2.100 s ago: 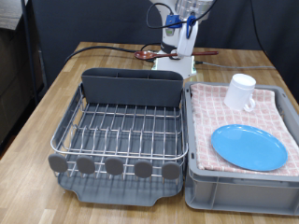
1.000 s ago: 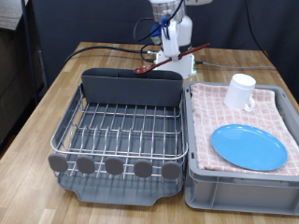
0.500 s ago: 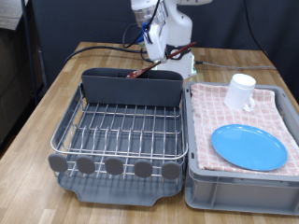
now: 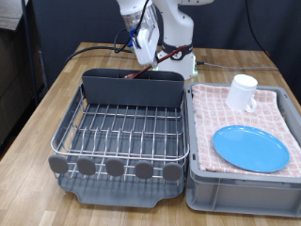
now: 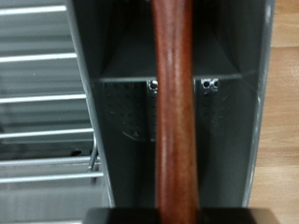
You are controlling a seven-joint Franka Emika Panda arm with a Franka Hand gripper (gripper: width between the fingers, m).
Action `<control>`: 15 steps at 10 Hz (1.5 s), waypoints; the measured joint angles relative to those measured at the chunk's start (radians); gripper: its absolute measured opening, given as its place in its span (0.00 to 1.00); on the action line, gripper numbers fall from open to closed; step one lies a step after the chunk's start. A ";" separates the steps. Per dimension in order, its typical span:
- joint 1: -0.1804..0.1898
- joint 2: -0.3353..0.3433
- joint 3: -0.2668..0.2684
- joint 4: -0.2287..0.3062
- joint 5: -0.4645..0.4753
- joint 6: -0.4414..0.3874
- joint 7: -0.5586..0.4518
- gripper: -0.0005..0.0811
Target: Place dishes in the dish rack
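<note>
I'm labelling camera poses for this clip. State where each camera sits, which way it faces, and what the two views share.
Exterior view: off the arm, raised at the table's near end, looking across the dish rack, mug and plate toward the arm; the gripper shows at the top.
Wrist view: on the hand, looking along the wooden spoon into the cutlery box; the fingers show at the bottom edge.
Shared: spoon, cutlery box, rack wires.
</note>
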 joint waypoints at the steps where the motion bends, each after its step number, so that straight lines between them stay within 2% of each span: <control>1: -0.007 0.007 0.001 0.000 -0.018 0.014 0.003 0.12; 3: -0.024 0.015 0.021 0.000 -0.070 0.037 0.034 0.46; 4: -0.042 0.016 0.048 -0.001 -0.123 0.054 0.085 0.46; 5: -0.079 0.016 0.106 -0.002 -0.228 0.062 0.189 0.69; 6: -0.119 0.015 0.181 -0.001 -0.342 0.065 0.309 0.69; 7: -0.137 0.013 0.248 0.003 -0.425 0.066 0.398 0.88; 8: -0.135 0.008 0.302 0.013 -0.477 0.066 0.439 0.88; 9: -0.126 0.001 0.348 0.027 -0.503 0.057 0.449 0.97; 11: -0.090 -0.008 0.415 0.060 -0.523 0.032 0.429 0.99; 14: 0.008 -0.010 0.454 0.116 -0.518 0.002 0.277 0.99; 15: 0.026 -0.005 0.459 0.133 -0.518 -0.026 0.220 0.99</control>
